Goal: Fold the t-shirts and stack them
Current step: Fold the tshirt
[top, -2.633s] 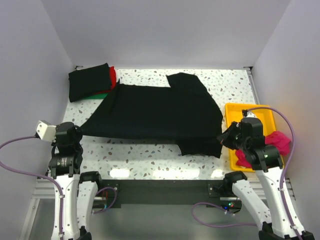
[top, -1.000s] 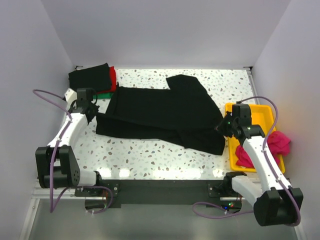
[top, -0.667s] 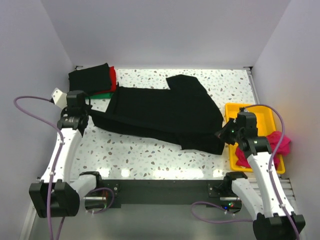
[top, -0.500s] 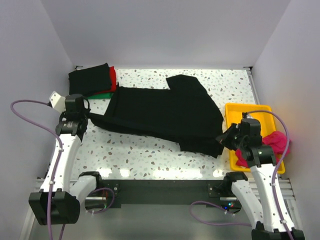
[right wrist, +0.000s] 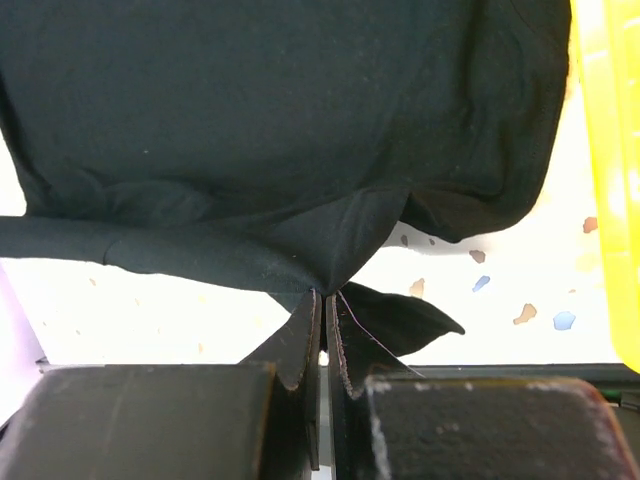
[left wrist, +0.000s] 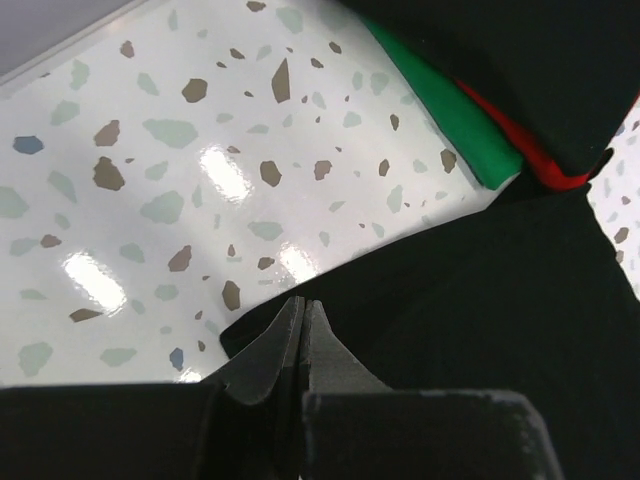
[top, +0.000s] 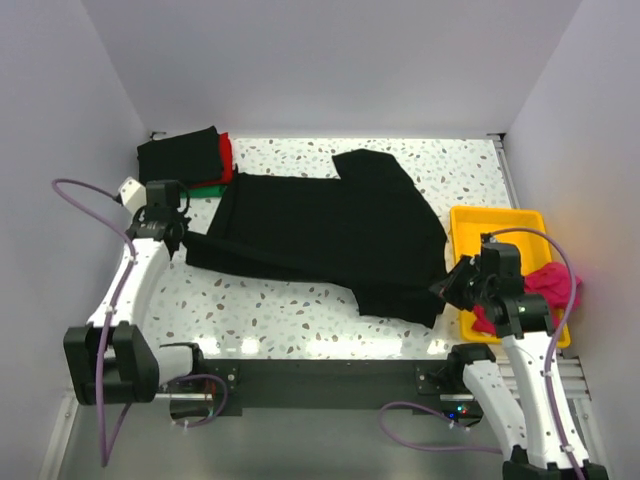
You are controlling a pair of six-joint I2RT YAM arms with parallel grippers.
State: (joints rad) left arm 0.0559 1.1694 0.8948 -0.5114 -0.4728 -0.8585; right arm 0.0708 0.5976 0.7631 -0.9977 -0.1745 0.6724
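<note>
The black t-shirt lies spread across the middle of the table. The left fingers are closed on its left edge and the right fingers pinch its near right corner. You thus hold the cloth taut between both arms, probably for a fold. The folded stack sits at the far left corner, and the magenta t-shirt lies in the yellow tray.

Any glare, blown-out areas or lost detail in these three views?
Top external: bright reflections along the near edge of the speckled white tabletop; the black cloth t-shirt reads flat, folds barely visible. Left wrist: several glare patches on the tabletop. Right wrist: tabletop washed out, yellow plastic tray overexposed.
</note>
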